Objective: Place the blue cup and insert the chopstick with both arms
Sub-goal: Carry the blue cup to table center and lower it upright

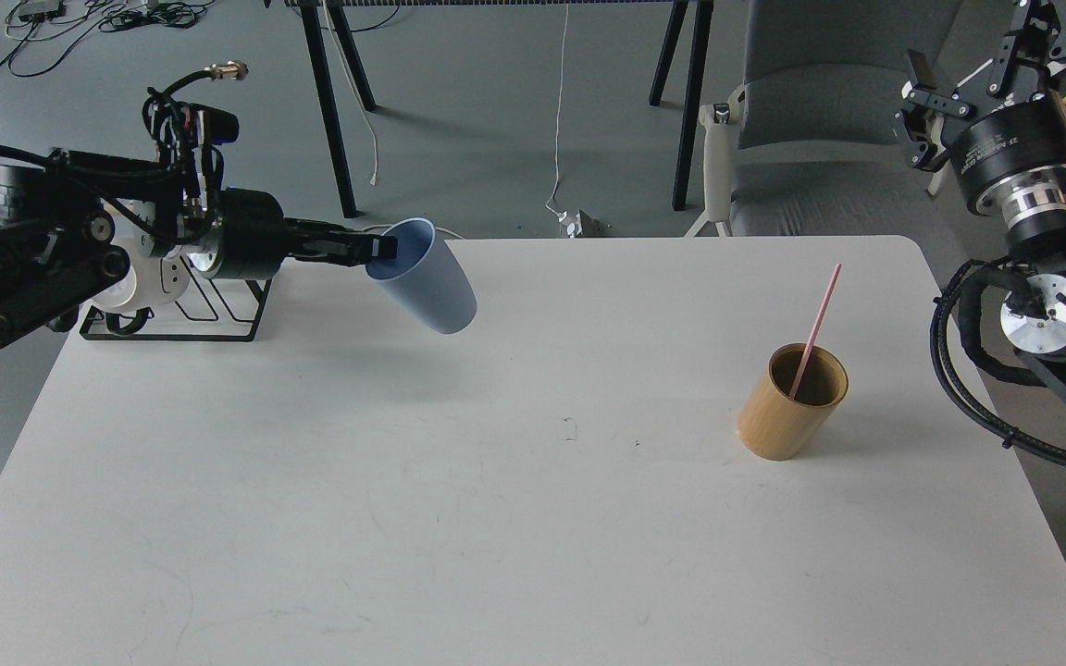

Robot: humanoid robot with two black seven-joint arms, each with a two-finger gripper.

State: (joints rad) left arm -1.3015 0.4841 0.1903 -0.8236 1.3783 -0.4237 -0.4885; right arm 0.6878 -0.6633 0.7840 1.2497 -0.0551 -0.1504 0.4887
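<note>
The blue cup (427,277) hangs tilted in the air above the table's far left-middle, its mouth facing left. My left gripper (383,247) is shut on the cup's rim, the arm reaching in from the left. The pink-red chopstick (815,316) stands leaning in the tan wooden cup (787,407) at the right of the table. My right gripper (991,55) is raised high at the top right, off the table, with its fingers spread open and partly cut off by the frame edge; it holds nothing.
A black wire rack (186,310) with white mugs stands at the table's far left, partly hidden by my left arm. A grey chair (811,120) and black table legs (329,102) stand beyond the far edge of the white table (496,518).
</note>
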